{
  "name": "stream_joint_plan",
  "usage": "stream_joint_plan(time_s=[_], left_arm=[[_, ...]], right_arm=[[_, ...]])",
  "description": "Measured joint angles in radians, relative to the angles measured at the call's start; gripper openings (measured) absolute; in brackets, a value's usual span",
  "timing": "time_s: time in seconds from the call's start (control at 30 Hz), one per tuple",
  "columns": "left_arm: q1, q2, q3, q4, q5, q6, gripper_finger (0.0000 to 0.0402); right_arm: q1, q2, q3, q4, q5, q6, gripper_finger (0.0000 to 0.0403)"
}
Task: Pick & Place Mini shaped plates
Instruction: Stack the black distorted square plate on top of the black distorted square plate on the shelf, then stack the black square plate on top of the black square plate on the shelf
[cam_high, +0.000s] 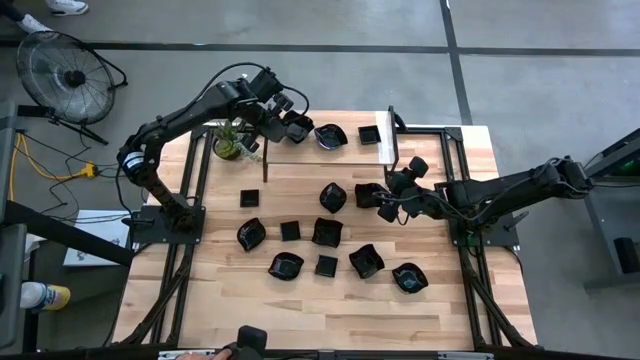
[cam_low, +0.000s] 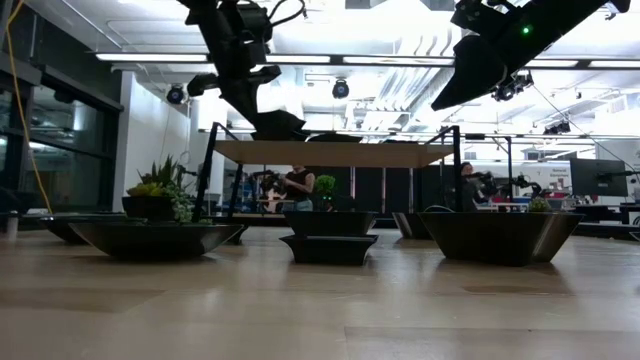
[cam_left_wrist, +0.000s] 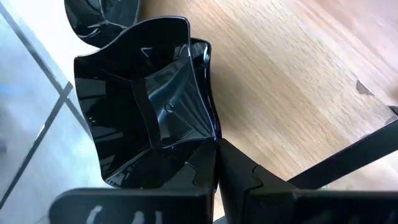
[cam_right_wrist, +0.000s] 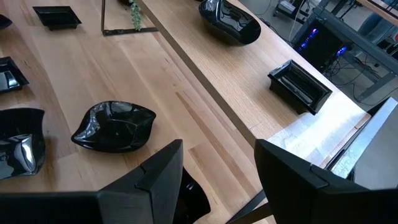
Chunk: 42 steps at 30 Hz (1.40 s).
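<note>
Overhead, the left gripper (cam_high: 293, 118) hangs above the raised shelf (cam_high: 350, 152) at the table's far edge, nearer it than the right gripper (cam_high: 385, 205), which gapes empty over a wavy plate (cam_high: 367, 193). Its wrist view shows fingers (cam_left_wrist: 205, 180) pinched shut on a wavy-rimmed black plate (cam_left_wrist: 143, 99), shelf board alongside.

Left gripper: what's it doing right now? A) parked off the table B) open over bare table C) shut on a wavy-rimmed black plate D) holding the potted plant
C: the left wrist view shows the left gripper with its fingers closed on the rim of a wavy-rimmed black plate, and the high view places it at the table's far edge beside the potted plant.
</note>
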Motion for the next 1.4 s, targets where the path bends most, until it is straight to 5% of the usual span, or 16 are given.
stream_joint_plan(time_s=[0.63, 1.0, 1.4], left_arm=[[0.0, 0.0, 0.0, -0.009, 0.014, 0.0, 0.0007], [0.0, 0.0, 0.0, -0.006, -0.037, -0.008, 0.0077], [-0.001, -0.008, 0.0, -0.017, -0.099, -0.088, 0.0085]], right_arm=[[0.0, 0.0, 0.0, 0.0, 0.0, 0.001, 0.0194], [0.0, 0.0, 0.0, -0.001, -0.001, 0.001, 0.0194], [0.0, 0.0, 0.0, -0.002, -0.001, 0.002, 0.0194]])
